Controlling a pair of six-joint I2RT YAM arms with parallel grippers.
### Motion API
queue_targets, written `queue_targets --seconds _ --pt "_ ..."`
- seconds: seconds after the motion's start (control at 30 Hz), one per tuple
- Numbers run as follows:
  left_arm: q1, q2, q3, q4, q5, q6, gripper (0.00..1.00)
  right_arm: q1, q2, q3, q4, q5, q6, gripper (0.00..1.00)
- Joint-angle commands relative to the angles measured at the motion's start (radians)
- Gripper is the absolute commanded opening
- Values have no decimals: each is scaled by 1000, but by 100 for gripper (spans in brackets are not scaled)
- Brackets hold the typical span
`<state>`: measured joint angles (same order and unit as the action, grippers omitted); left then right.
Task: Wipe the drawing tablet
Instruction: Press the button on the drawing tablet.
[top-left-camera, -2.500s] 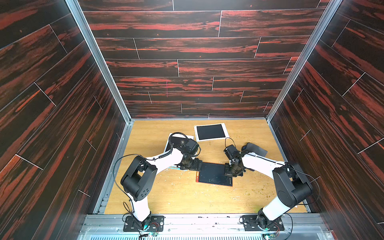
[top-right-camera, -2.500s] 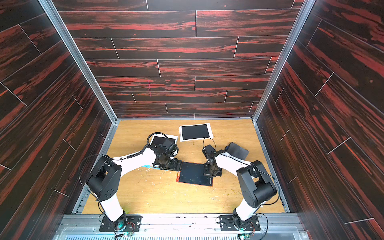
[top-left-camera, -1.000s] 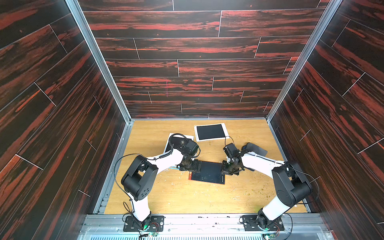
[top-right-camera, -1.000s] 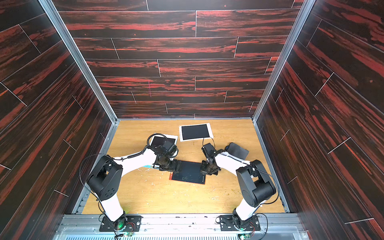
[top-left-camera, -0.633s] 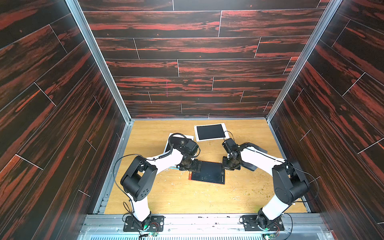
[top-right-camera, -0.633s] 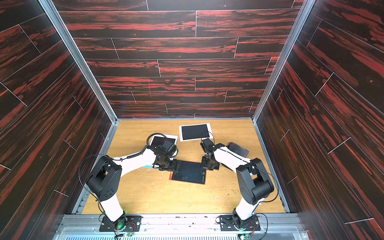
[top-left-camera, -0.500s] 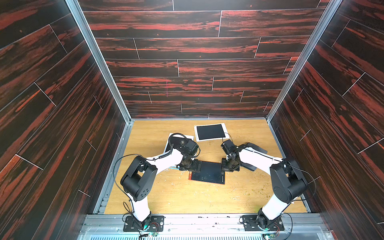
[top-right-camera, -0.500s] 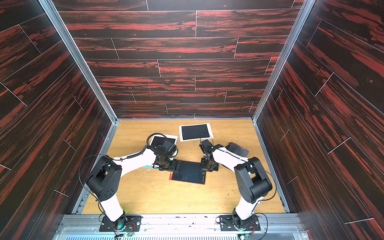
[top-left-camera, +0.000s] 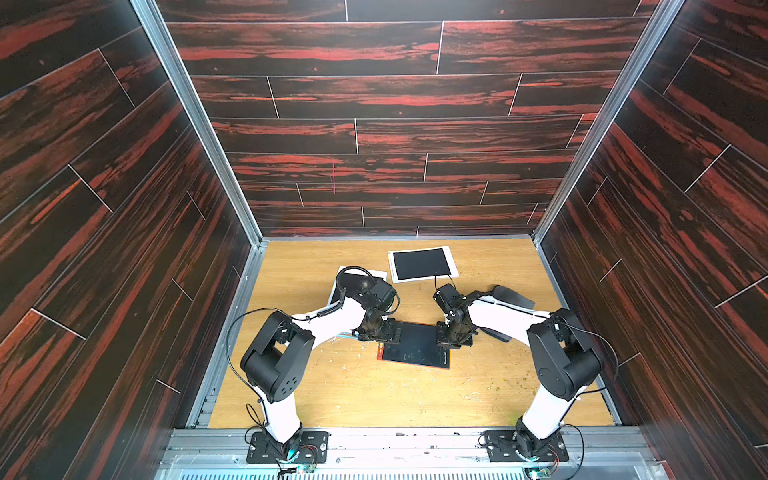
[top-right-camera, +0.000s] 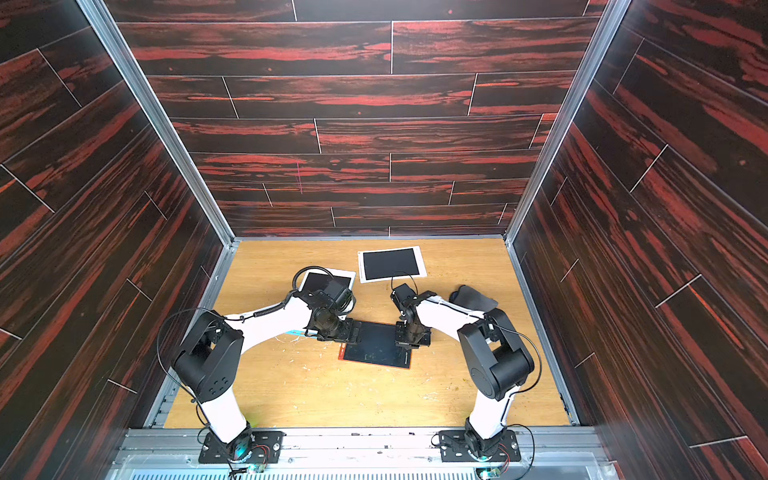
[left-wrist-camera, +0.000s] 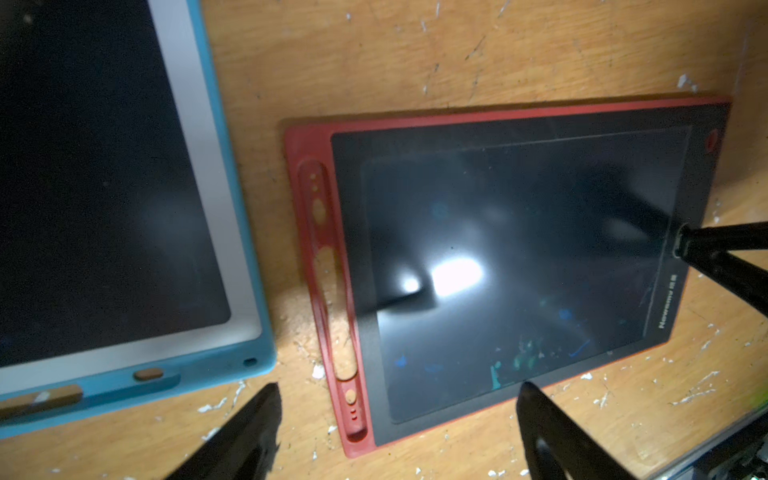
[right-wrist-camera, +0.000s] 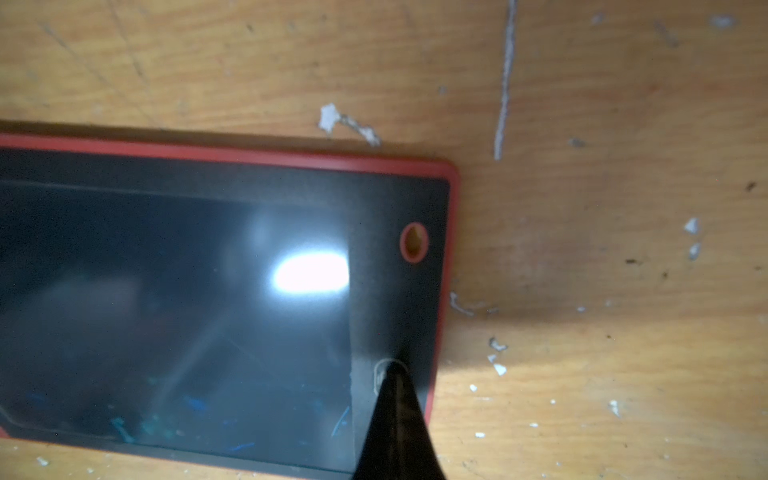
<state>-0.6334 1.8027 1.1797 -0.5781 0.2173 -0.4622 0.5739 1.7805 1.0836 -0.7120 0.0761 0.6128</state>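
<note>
Drawing tablet, the red-framed one, lies flat on the wooden table just below the middle of both top views, between the two arms. Right gripper is pinched fully together, tip planted on what looks like the clear button on the dark bezel, lower middle of the right wrist frame. Left gripper is spread wide over the tablet's red edge, gripping nothing. Faint blue-green scribbles show on the screen, so I'd say the wipe isn't finished.
</note>
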Motion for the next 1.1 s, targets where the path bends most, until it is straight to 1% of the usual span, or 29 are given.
queue_targets --seconds 0.0,0.07,0.2,0.23,0.4,0.63,0.7,0.83,0.9,0.97,1.03,1.07 --pt "7 -45 -27 -16 -11 4 90 4 96 -53 30 48 11 0" --pt "7 -72 -39 -11 -12 5 90 10 121 -69 39 50 17 0" --pt "11 -82 -64 -6 -16 -1 90 51 154 -81 13 112 31 0" --pt "13 -85 -70 30 -15 -3 90 67 166 -80 6 123 36 0" --pt "20 -105 -83 47 -8 -5 90 123 264 -71 -1 118 58 0" --pt "37 -137 -103 47 3 12 90 132 327 -100 83 -5 88 0" --pt "43 -143 -114 51 6 13 90 131 335 -103 110 -61 84 0" --pt "52 -155 -131 60 9 10 90 128 343 -100 168 -213 59 0" --pt "54 -159 -135 61 9 8 90 114 330 -102 177 -238 61 0" --pt "57 -165 -136 58 10 10 90 79 309 -129 209 -292 65 0" --pt "58 -168 -132 51 11 9 90 45 283 -152 215 -299 68 0" --pt "60 -169 -131 48 10 8 90 32 262 -154 195 -267 63 0"
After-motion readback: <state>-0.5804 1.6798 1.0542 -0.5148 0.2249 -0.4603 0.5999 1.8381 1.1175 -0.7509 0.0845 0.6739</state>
